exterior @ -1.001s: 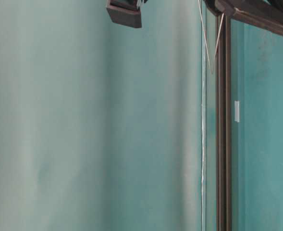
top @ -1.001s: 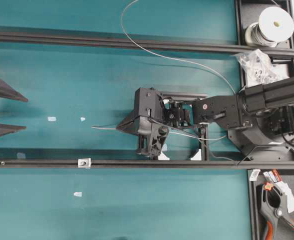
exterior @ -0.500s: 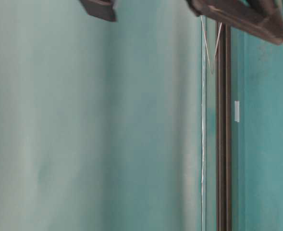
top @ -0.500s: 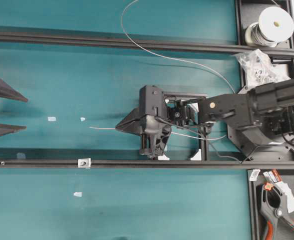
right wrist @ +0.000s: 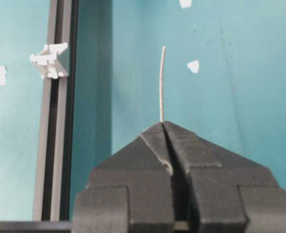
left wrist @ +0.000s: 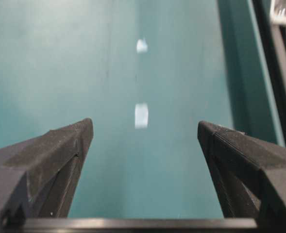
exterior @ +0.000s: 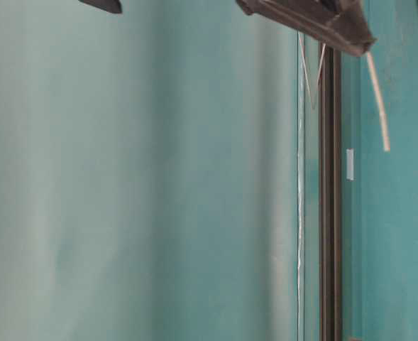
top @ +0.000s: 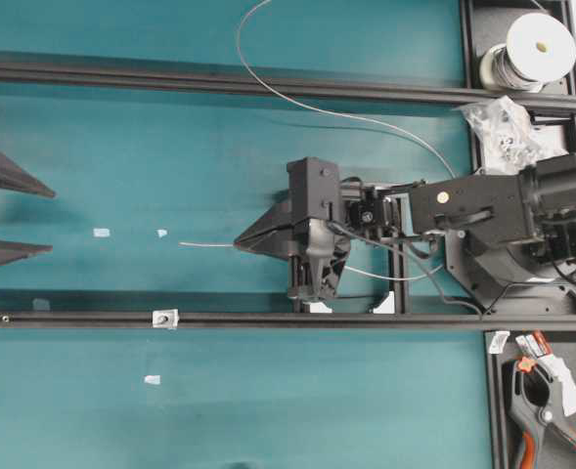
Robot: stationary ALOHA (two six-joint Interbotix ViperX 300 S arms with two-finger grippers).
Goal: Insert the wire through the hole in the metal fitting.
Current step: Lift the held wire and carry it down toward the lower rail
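Right black claw (right wrist: pixel 163 127): jaws pinched together on the thin, stiff silver-grey wire (right wrist: pixel 161 85), whose free end juts toward twelve o'clock. Small silvery-white metal fitting (right wrist: pixel 50 59): on the dark rail (right wrist: pixel 55 145), at nine o'clock from the wire tip, apart. Left black claw (left wrist: pixel 145 145): jaws spread wide, holding nothing.

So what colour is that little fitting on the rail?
Silvery-white metal fitting, clearest in the right wrist view.
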